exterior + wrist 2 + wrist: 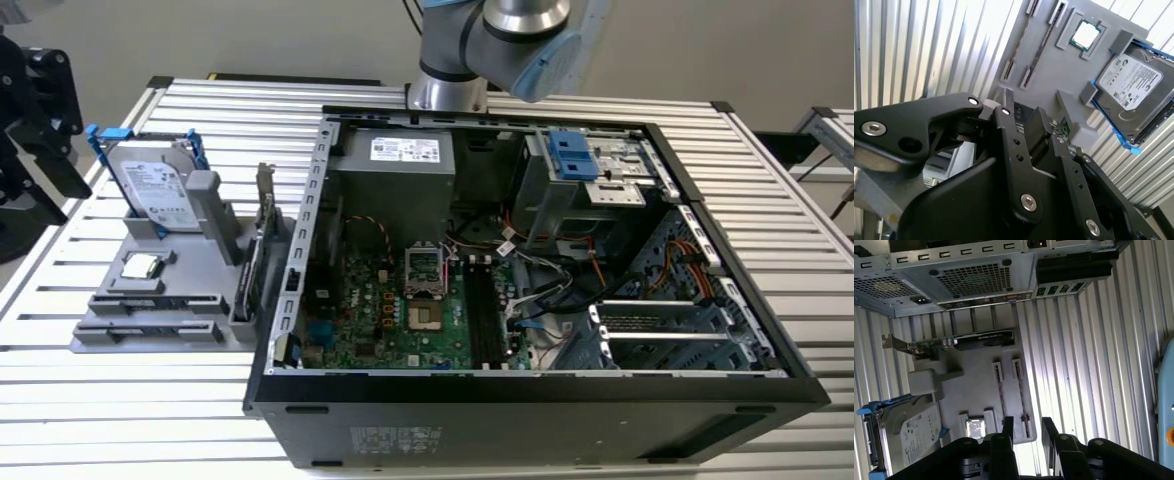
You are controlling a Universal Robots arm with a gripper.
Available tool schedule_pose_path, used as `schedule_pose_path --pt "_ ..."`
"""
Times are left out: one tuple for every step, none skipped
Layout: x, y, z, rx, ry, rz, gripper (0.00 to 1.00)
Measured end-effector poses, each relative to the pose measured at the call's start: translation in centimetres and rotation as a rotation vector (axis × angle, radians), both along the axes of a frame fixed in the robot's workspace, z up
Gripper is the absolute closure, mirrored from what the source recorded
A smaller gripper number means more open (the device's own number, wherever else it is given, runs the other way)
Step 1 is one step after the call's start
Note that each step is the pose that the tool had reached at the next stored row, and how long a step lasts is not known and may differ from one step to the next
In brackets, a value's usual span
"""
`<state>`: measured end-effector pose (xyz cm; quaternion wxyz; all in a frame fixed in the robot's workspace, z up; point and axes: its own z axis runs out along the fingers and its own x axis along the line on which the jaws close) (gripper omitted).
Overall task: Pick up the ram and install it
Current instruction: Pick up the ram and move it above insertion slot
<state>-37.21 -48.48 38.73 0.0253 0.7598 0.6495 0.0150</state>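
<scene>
End effector apart, holding nothing, hovers over gray holder on counter. Ram stands on edge in holder, near fingertips.

A desk of ribbed silver slats is seen in the exterior view. Two things are carried directly on it. An open black computer case is laid on its side with its inside exposed. A grey parts holder is set just beside the case, toward the exterior view's left.
</scene>
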Motion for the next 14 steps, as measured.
schedule_pose_path --pt "0.0 0.0 0.0 -0.0001 0.0002 0.0 0.0" --pt "0.0 0.0 0.0 0.0001 0.0003 0.0 0.0" --pt "0.0 0.0 -0.01 0.0001 0.0004 0.0 0.0" --pt "0.0 0.0 -0.01 0.0001 0.0005 0.0 0.0" --pt "0.0 0.01 -0.08 0.0003 0.0007 0.0 0.0" --pt "0.01 0.0 -0.15 0.0002 0.0039 0.0 0.0" --pt "0.01 0.0 -0.22 0.0001 0.0095 0.0 0.0" --pt "0.0 0.0 -0.3 0.0002 0.0152 0.001 0.0" --pt "0.0 0.0 -0.37 0.0003 0.0209 0.001 0.0" --pt "0.0 0.0 -0.43 0.0002 0.0262 0.001 0.0" --pt "0.0 0.0 -0.51 0.0001 0.032 0.001 0.0" --pt "0.0 0.0 -0.6 0.0001 0.0366 0.002 0.0" --pt "0.0 0.01 -0.69 0.0001 0.04 0.002 0.0" --pt "0.0 0.01 -0.78 0.0 0.0431 0.003 0.0"
